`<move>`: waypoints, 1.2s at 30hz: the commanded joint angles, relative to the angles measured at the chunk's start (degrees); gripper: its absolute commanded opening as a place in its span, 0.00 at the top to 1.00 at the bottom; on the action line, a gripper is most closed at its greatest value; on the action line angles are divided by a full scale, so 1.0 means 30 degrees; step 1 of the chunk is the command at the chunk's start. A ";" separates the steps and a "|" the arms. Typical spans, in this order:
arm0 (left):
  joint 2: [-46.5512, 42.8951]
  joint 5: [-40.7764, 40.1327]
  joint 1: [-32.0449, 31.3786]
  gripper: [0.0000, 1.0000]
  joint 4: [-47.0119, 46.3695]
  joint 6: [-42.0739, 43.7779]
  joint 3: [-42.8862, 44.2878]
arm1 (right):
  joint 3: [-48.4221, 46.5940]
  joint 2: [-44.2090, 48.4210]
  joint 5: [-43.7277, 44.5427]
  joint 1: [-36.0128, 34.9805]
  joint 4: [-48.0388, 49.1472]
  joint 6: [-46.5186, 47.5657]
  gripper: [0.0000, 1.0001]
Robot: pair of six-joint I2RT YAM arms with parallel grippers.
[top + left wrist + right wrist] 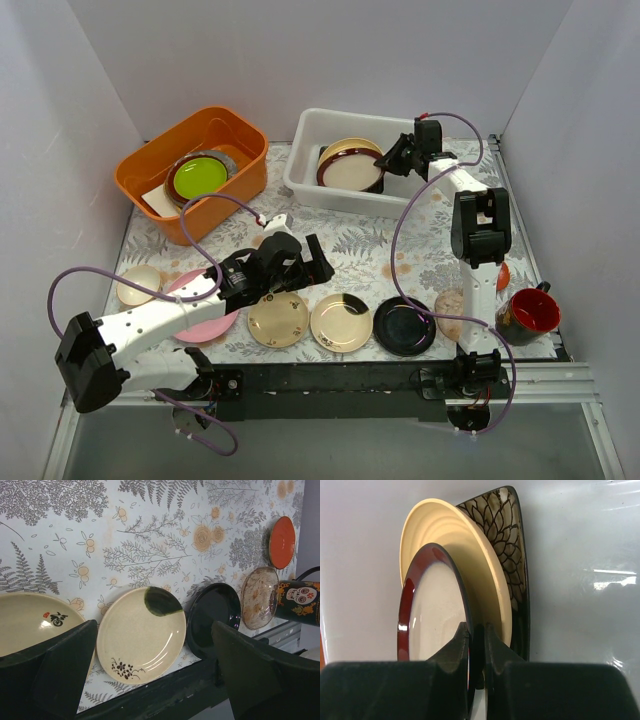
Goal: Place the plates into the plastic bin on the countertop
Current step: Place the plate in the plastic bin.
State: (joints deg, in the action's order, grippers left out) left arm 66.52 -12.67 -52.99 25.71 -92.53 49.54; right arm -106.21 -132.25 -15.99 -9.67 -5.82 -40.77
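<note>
Three plates are in the white bin (330, 195) at the back centre of the countertop (370, 250). A brown-rimmed plate (427, 615) is in front, a plain cream plate (470, 550) is behind it, and a black square plate (512, 545) with a petal pattern is at the back. Each overlaps the next.

Right claw (475, 630): pinched on the rim of the brown-rimmed plate, one finger on each face. The plate is tilted and inside the bin.

Left claw (303, 272): jaws wide apart, nothing held, hanging above the near row of plates.

Row along the near edge, left to right:
- small pale plate (138, 285)
- pink plate (218, 325), partly under the left arm
- gold plate (30, 625) with a red-and-black mark
- dark-patched plate (142, 640), seen between the left fingers
- black plate (212, 612)
- speckled plate (257, 597)
- orange-red plate (281, 542), set a little farther back

All seven lie flat on the countertop, outside the bin.

A red cup (530, 312) with a skull print stands at the right end. An orange tub (160, 165) at the far left holds a green plate (200, 177).
</note>
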 commanded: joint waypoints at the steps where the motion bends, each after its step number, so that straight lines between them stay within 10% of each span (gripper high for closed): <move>1: -0.1078 0.0238 0.0057 0.02 -0.0339 0.0287 -0.0223 | 0.0013 0.0459 -0.1349 -0.0262 0.2644 -0.1203 0.86; 18: -0.1080 0.0735 0.0057 0.02 -0.0573 0.0375 -0.0312 | 0.1067 0.1366 -0.1498 -0.0379 0.3084 -0.0764 0.51; 36: -0.1168 0.1204 0.0057 0.02 -0.0779 0.0463 -0.0253 | 0.1393 0.5292 0.2604 -0.0350 0.0772 0.2837 0.41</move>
State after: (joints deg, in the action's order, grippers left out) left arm 64.38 -9.87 -52.99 24.16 -91.88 48.64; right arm -97.97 -120.75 -12.25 -10.66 -0.86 -37.17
